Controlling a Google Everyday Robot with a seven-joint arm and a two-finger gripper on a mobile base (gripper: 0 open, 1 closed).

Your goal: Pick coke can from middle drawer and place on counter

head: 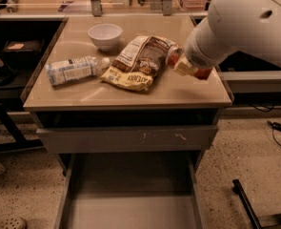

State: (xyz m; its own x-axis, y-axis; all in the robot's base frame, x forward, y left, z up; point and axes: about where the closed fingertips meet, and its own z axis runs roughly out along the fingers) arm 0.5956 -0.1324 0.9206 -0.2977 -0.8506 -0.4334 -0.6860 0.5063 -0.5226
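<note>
The two-finger gripper point(184, 67), low over the right side of the glossy tan-beige counter point(83, 93) just beside the brown-and-yellow chip bag point(137, 63), pinches the small red coke can point(172, 56), seemingly to set it down there, well above the open shallow grey metal middle drawer point(130, 209).

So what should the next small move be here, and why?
Probably lower the coke can straight down onto the counter and lay it on its side. The gripper holds it tilted over the counter's right side, close beside the chip bag, and it apparently does not yet rest on the surface.
</note>
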